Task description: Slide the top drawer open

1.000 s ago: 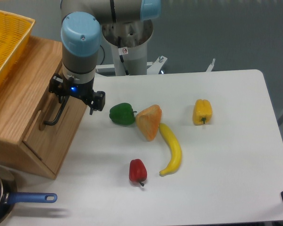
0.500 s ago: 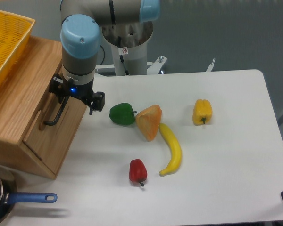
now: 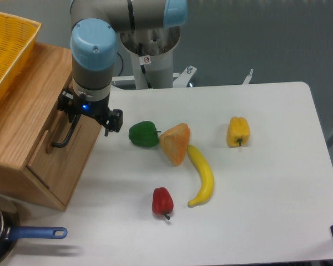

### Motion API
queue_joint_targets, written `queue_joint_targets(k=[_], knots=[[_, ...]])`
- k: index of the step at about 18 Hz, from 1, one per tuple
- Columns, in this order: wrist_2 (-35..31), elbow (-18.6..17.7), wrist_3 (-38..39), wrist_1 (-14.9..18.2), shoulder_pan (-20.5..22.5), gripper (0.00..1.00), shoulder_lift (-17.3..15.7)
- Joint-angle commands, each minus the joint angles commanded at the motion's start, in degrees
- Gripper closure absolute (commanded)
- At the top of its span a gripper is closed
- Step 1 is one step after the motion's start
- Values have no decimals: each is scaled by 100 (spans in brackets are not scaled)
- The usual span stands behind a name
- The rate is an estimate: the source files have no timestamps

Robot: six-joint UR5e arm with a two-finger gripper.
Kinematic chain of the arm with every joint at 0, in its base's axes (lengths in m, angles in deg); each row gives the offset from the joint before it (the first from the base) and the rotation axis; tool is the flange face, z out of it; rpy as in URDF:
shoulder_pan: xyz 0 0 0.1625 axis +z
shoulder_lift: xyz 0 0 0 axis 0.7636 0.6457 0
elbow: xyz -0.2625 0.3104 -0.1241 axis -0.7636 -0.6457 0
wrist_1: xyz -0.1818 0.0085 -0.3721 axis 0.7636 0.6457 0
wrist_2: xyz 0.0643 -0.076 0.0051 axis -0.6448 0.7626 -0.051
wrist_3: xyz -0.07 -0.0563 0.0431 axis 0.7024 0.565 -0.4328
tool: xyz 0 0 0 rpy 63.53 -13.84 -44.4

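The top drawer (image 3: pixel 64 152) sits at the left of the white table (image 3: pixel 277 183), its flat light-oak plank front showing a fine grain and lying flush with the wooden cabinet (image 3: pixel 22 127). A thin black metal bar handle (image 3: pixel 65 138) runs along the front, bent at its lower end where it meets the wood. Above the cabinet rests a yellow plastic basket (image 3: pixel 5 50) with a woven mesh wall.

The gripper (image 3: pixel 72 117) hangs right over the upper end of the handle — its black body, with a small blue light, holds the fingers wide apart, and they do not clasp the bar. The arm's smooth grey wrist carries a rounded light-blue cap.

On the table lie glossy plastic foods: a green pepper (image 3: pixel 143 134) touching an orange wedge (image 3: pixel 175 143), a curved banana (image 3: pixel 202 175), a red pepper (image 3: pixel 162 201) and a yellow pepper (image 3: pixel 238 131) well apart. A dark pan with a blue handle (image 3: pixel 36 233) shows at the lower left corner.
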Motion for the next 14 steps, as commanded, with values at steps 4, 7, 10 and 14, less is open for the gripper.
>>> queue_joint_targets(k=[4, 7, 10, 14], knots=[[-114, 27, -9, 0, 18, 0, 0], [-114, 70, -35, 9, 53, 0, 0], [-114, 132, -44, 9, 132, 0, 9], [-123, 132, -132, -9, 185, 0, 70]])
